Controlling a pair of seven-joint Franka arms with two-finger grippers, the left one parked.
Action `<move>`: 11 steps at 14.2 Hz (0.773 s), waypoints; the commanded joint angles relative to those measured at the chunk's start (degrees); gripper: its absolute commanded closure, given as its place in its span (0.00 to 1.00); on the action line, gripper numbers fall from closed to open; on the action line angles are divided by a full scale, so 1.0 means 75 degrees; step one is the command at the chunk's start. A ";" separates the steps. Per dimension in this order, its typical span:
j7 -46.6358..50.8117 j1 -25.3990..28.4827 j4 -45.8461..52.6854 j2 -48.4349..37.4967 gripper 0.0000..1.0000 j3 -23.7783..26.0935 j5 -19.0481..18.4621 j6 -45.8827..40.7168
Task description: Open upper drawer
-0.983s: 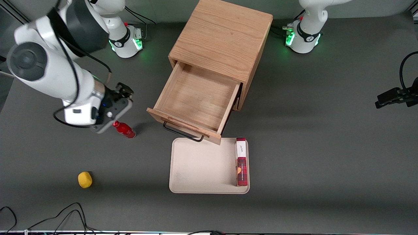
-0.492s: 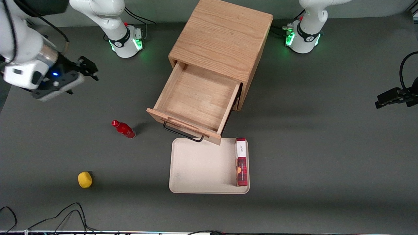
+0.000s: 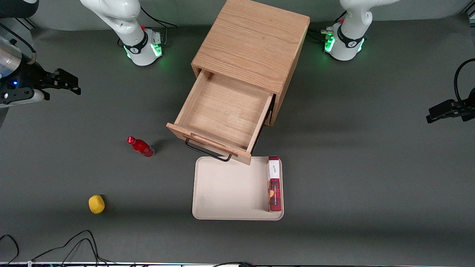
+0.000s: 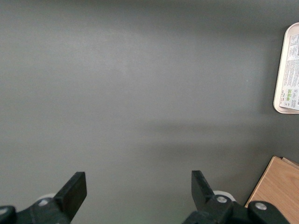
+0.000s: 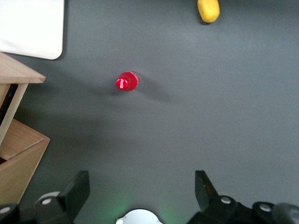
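The upper drawer [image 3: 222, 111] of the light oak cabinet [image 3: 252, 40] stands pulled far out, and its inside is bare. Its black wire handle [image 3: 207, 151] hangs over the edge of the tray. My gripper [image 3: 72, 83] hovers well away from the drawer, toward the working arm's end of the table. It is open and holds nothing. In the right wrist view the gripper [image 5: 141, 184] has its fingers spread wide over bare mat, with a corner of the drawer [image 5: 18, 73] at the view's edge.
A red bottle [image 3: 141, 147] [image 5: 127, 82] stands on the mat between my gripper and the drawer. A yellow lemon [image 3: 96, 204] [image 5: 208, 10] lies nearer the camera. In front of the drawer sits a beige tray [image 3: 226, 189] [image 5: 28, 28] holding a red box [image 3: 274, 183].
My gripper has swung from just above the red bottle out toward the working arm's end of the table and farther from the camera. The drawer, bottle and lemon have not moved.
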 commanded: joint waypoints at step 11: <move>0.1835 -0.0543 0.0498 0.0750 0.00 0.0239 0.0492 -0.0073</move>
